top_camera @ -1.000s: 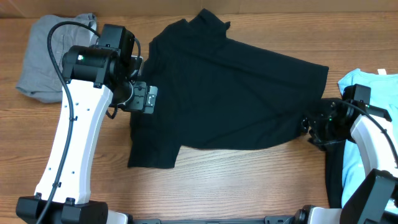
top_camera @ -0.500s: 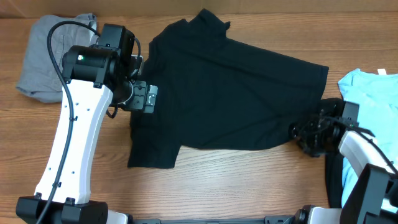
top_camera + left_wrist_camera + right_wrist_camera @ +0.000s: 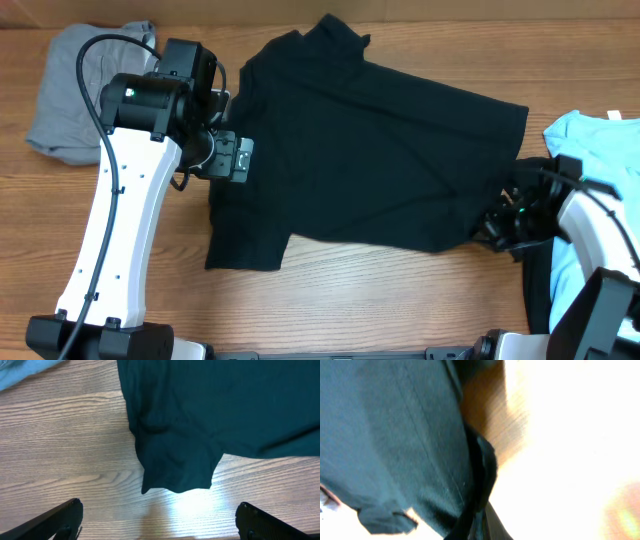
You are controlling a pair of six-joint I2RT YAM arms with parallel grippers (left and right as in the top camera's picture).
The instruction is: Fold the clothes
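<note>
A black T-shirt lies spread across the middle of the wooden table. My right gripper is at its lower right edge. In the right wrist view the gripper is shut, with a fold of the black T-shirt pinched between its jaws. My left gripper hangs over the shirt's left side. In the left wrist view it stands wide open above bare wood, and the shirt's sleeve lies just ahead of the fingertips without touching them.
A grey garment lies bunched at the back left. A light blue garment lies at the right edge, with dark cloth beside it under my right arm. Bare wood runs along the front.
My right gripper reached in at the shirt's lower right edge and shut on the fabric, which has shifted slightly toward the front. The left arm has not moved.
</note>
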